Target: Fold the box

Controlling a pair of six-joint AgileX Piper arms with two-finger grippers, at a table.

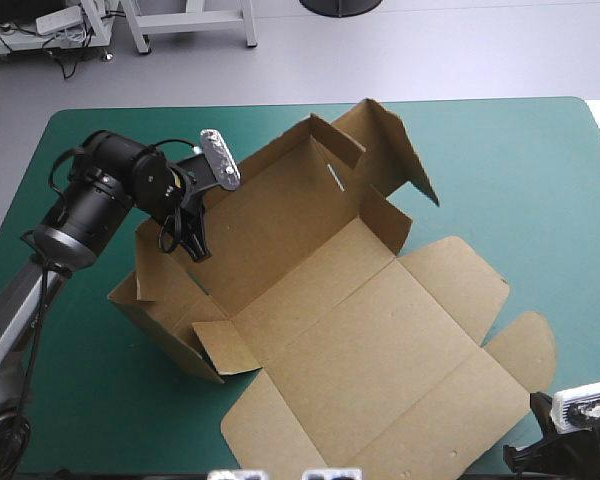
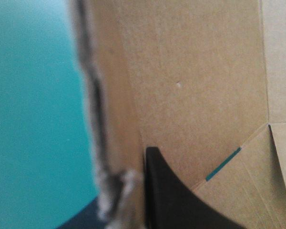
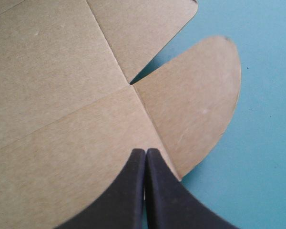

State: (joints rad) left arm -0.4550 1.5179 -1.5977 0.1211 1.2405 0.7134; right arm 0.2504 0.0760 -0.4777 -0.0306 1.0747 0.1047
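Observation:
The brown box lies in the middle of the table, partly raised, its lid panel flat toward the near edge. My left gripper is shut on the box's upright far wall. In the left wrist view that wall's edge runs between the gripper's fingers: one black finger presses the inner face, and the other is mostly hidden behind the board. My right gripper is shut and holds nothing. It hovers over the lid near the rounded tab, at the table's near right corner.
The box's far wall and its side flaps stand up toward the table's far edge. Bare teal-green cover stretches right of the box, and more lies to its left. The rounded lid tab lies flat near my right gripper.

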